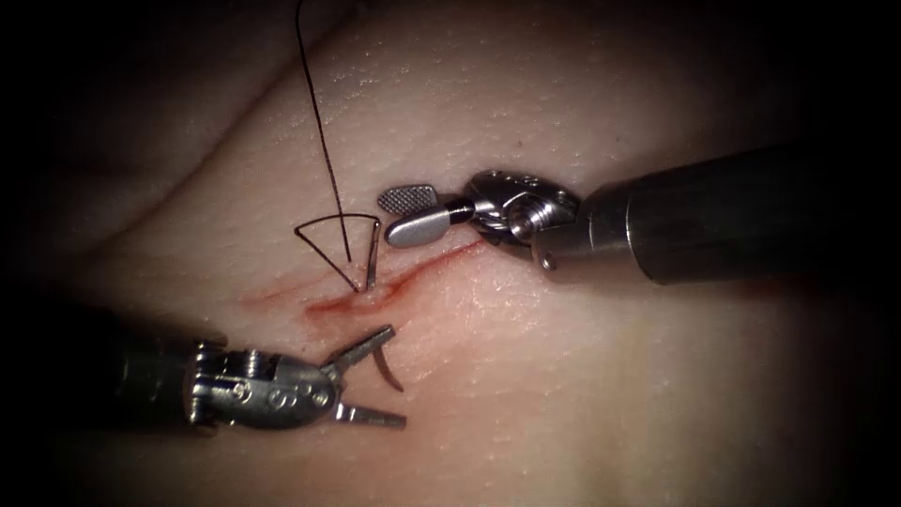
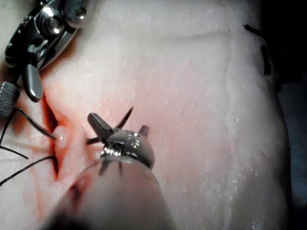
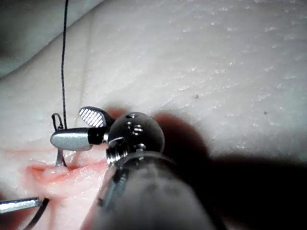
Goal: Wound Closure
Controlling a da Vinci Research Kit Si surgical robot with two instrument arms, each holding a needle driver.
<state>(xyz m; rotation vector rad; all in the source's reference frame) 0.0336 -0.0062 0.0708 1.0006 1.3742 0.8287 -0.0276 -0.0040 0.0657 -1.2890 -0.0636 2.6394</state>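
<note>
On the tissue, the needle poked out just below the cut, its other end above by the thread. The left hand was wide, one finger touching the point. The right hand was wide, holding nothing. A firm grip behind the tip seemed best.

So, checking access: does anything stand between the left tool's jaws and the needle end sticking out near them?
Nothing visible does. The left tool, jaws open and empty, sits at the needle, which is in the tissue. The right tool holds nothing.
</note>
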